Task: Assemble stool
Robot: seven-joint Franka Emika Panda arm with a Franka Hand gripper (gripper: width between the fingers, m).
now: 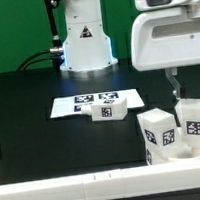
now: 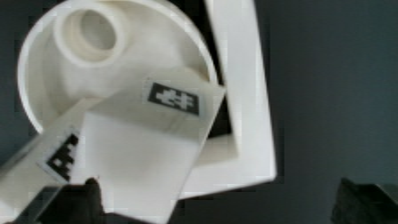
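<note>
Nearest you, the long white rail runs along the near edge of the table. Just behind it at the near right, two legs crowd together: the left leg and the right leg, side by side with their tags facing you. From the wrist you see legs lying across the round seat, which sits tight against a rail, so that corner is cramped. Your gripper hangs over this pile with its fingers spread wide and clamped on nothing. To the left of the pile you have broad open black tabletop. Farther back, the lone leg sits at the near edge of the marker board. The arm's base stands farthest back.
</note>
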